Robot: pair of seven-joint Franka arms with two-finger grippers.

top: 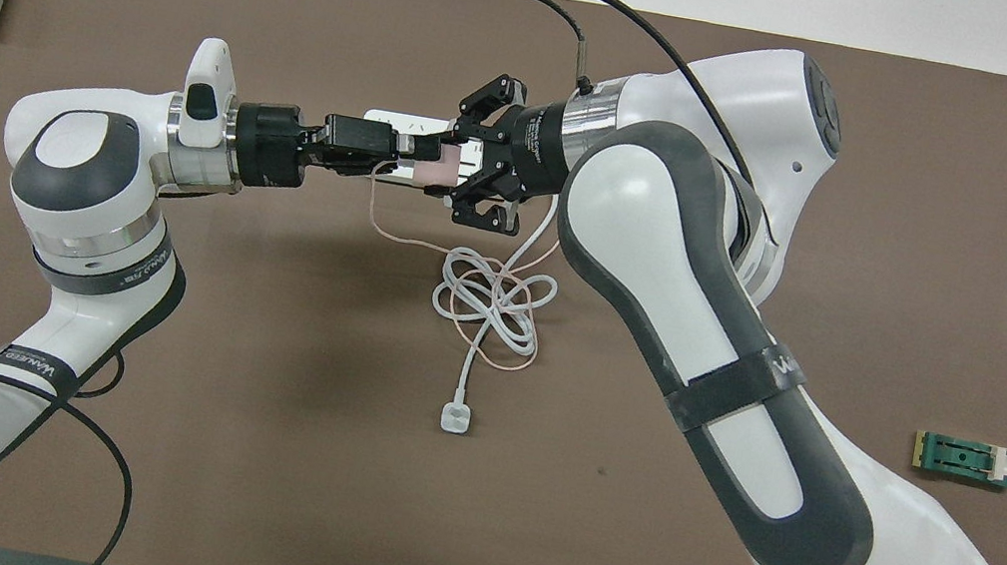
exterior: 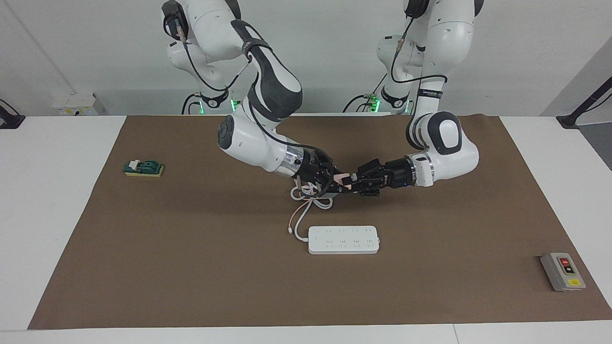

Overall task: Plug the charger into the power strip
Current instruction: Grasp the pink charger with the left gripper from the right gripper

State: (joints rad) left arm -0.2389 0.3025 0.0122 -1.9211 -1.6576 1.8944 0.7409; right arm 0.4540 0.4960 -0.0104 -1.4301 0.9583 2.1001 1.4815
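Note:
The pale-pink charger [exterior: 342, 179] hangs in the air between my two grippers, and it also shows in the overhead view [top: 435, 170]. My right gripper [exterior: 334, 182] [top: 456, 172] is shut on it from the right arm's end. My left gripper [exterior: 353, 184] [top: 424, 151] is closing on its other end. The charger's thin pink cable [top: 390, 230] hangs down to the mat. The white power strip [exterior: 344, 239] lies flat on the mat, farther from the robots than the grippers. In the overhead view only its edge [top: 393, 118] shows past the grippers.
The strip's thick white cord [top: 490, 303] lies coiled under the grippers and ends in a small white plug [top: 454, 416] nearer the robots. A grey switch box [exterior: 562, 271] sits toward the left arm's end. A green block [exterior: 143, 168] sits toward the right arm's end.

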